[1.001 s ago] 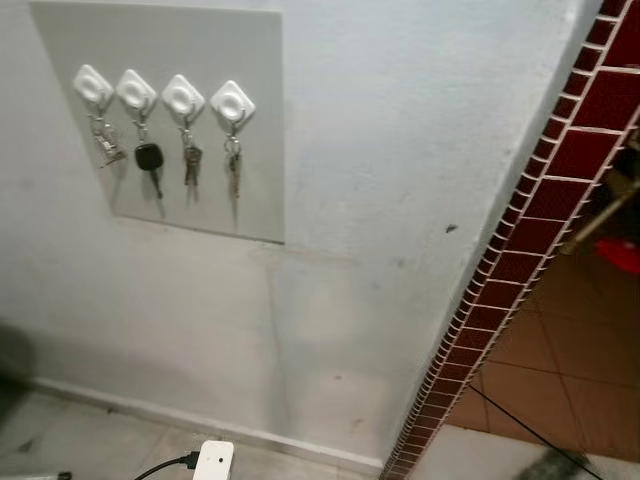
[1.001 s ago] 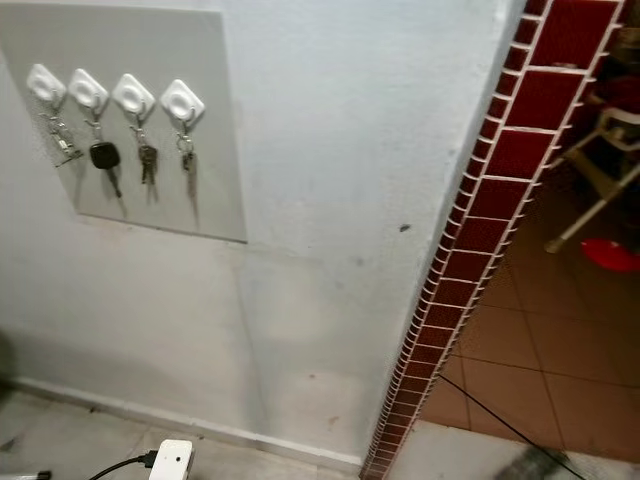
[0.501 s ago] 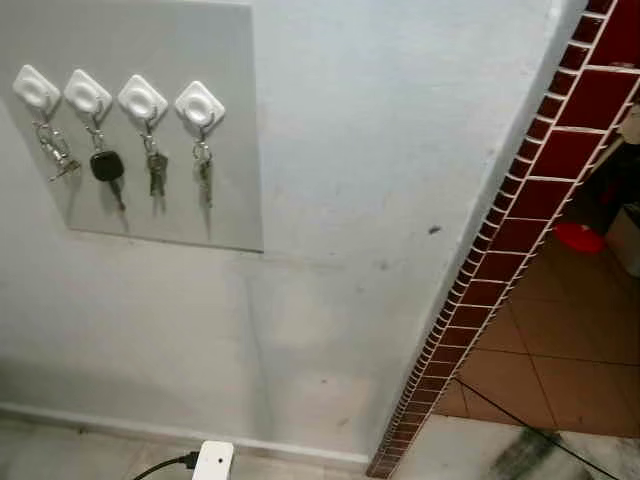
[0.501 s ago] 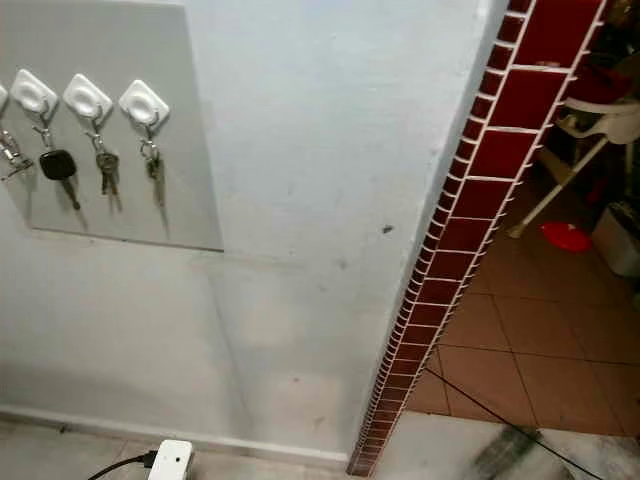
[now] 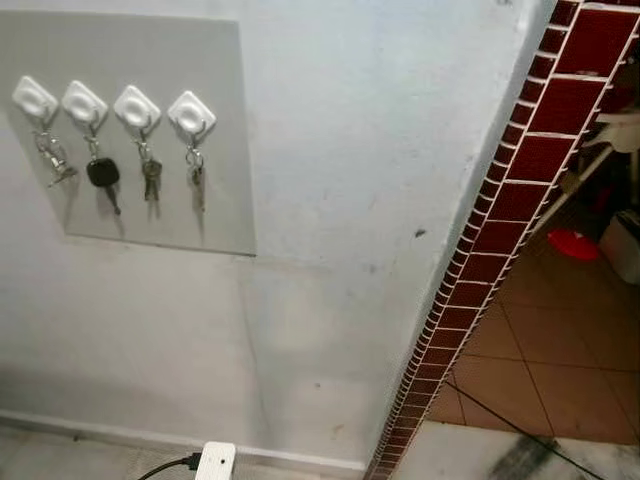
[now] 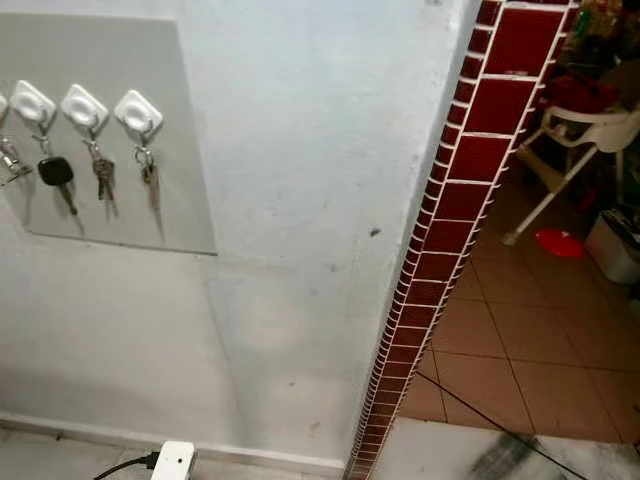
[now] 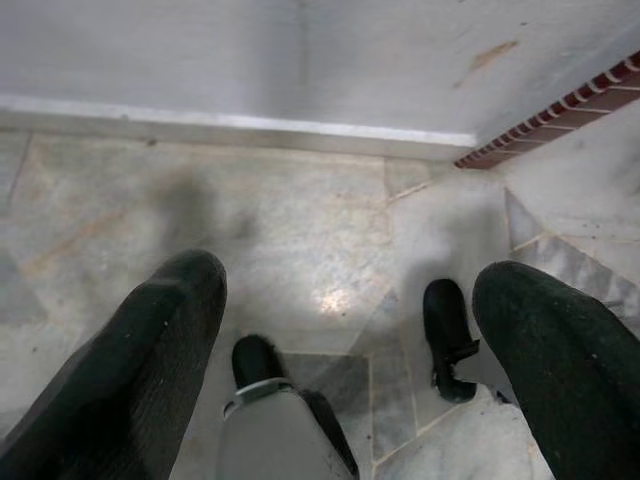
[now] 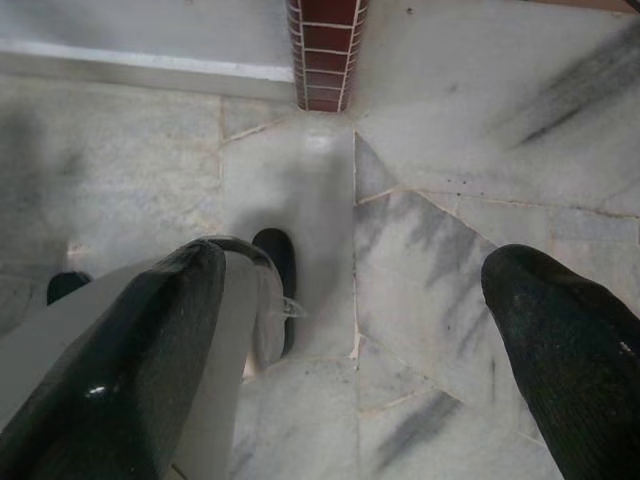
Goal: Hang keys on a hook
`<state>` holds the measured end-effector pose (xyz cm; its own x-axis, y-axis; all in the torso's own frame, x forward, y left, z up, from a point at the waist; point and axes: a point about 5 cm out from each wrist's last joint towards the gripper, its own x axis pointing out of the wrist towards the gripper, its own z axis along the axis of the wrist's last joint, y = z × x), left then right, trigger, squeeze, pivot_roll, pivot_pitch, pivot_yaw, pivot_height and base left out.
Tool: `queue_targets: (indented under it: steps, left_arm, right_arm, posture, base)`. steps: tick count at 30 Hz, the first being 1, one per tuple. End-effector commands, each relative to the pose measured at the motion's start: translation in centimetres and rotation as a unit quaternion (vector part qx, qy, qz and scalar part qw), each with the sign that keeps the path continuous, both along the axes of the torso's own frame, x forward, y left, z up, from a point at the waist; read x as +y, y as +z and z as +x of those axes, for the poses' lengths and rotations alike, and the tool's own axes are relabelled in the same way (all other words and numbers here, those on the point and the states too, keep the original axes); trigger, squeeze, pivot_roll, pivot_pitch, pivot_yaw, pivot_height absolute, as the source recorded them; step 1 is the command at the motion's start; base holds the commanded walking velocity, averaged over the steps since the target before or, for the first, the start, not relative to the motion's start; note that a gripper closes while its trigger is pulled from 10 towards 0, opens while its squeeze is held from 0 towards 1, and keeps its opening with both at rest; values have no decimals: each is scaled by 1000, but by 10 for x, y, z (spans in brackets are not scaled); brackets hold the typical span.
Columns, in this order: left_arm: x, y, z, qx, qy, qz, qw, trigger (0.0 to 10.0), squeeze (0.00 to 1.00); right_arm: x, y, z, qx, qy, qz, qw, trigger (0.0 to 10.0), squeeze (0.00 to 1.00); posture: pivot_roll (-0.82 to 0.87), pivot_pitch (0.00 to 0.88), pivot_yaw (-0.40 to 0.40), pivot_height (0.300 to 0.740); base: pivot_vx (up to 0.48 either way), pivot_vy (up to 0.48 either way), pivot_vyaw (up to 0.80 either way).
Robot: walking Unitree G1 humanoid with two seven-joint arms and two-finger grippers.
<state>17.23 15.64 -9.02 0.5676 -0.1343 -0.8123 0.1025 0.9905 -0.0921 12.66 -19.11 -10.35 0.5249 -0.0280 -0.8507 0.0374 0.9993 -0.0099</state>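
All four hooks (image 5: 113,105) at upper left already carry keys (image 5: 192,172); the view has swung right since a second ago, so hanging looks finished. Left gripper (image 7: 345,330) and right gripper (image 8: 350,330) hang spread, empty, above the floor (image 7: 300,230).

4 key sets (image 5: 150,176) hang on 4 white hooks (image 5: 137,106)

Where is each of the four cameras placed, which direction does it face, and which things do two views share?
Left eye view: on the head, facing the white wall with the grey panel of four white hooks and hanging keys.
Right eye view: beside it, showing the same panel and the red-tiled wall edge.
Left wrist view: pointing down at the marble floor; the open left hand and the robot's feet show.
Right wrist view: pointing down; the open right hand shows.
Both wrist views share the floor, baseboard and tiled edge.
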Motion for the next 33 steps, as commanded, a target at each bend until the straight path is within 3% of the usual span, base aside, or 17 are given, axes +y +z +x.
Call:
queue_targets:
  steps: [1,20,28,33]
  left_arm:
    - [2,1,1,0,4,1,1000,10000,0]
    - [-1,1,2,0,6,-5,1000,10000,0]
    - [2,1,2,1,7,-2,1000,10000,0]
    - [4,0,0,1,1,3,1000,10000,0]
  right_arm:
    - [-1,1,3,-3,-1,-2,1000,10000,0]
    - [-5,-1,-1,19,-12,-21,1000,10000,0]
    - [-5,-1,-1,21,-9,-24,999,10000,0]
    - [-4,-1,-2,22,-9,-23,999,10000,0]
  posture:
    - [-72,0,-13,740]
    - [-75,0,-18,740]
    - [-74,0,-20,740]
    - [-73,0,-20,740]
  base:
    - [0,0,0]
    - [0,0,0]
    - [0,413,0]
    - [0,0,0]
